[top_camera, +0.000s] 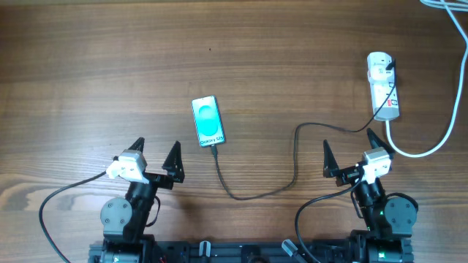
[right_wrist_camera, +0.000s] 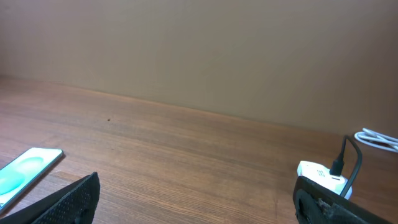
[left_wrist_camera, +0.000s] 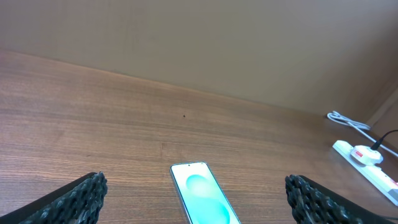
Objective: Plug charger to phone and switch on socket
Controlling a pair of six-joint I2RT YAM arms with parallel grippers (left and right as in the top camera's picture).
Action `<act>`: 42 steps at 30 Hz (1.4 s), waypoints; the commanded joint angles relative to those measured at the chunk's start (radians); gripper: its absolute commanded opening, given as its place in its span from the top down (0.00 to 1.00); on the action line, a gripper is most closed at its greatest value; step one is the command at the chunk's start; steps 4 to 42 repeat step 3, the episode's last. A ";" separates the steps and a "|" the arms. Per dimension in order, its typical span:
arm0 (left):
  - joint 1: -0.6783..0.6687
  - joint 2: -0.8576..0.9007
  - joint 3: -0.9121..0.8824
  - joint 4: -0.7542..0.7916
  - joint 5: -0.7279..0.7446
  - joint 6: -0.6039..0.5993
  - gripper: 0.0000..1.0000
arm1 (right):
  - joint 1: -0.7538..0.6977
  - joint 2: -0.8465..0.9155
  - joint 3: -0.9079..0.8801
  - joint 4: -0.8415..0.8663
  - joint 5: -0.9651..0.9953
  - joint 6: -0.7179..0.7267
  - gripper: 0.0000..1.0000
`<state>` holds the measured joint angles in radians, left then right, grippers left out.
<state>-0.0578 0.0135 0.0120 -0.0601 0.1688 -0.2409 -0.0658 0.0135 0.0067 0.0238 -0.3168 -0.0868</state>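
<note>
The phone (top_camera: 207,121) lies flat on the wooden table, screen up, light teal with a green round shape. It also shows in the left wrist view (left_wrist_camera: 202,199) and at the left edge of the right wrist view (right_wrist_camera: 22,173). The black charger cable (top_camera: 256,191) runs from the phone's near end in a loop to the white socket (top_camera: 383,86) at the right, where its plug sits. The socket shows in the right wrist view (right_wrist_camera: 323,174) and the left wrist view (left_wrist_camera: 367,163). My left gripper (top_camera: 155,155) and right gripper (top_camera: 349,150) are open and empty, near the front edge.
A thicker white cable (top_camera: 439,142) runs from the socket, curves right and goes off the top right corner. A beige wall stands behind the table in both wrist views.
</note>
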 commanded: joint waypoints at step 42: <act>0.003 -0.007 -0.006 -0.001 0.005 0.017 0.00 | 0.007 -0.009 -0.002 0.005 0.003 0.008 0.00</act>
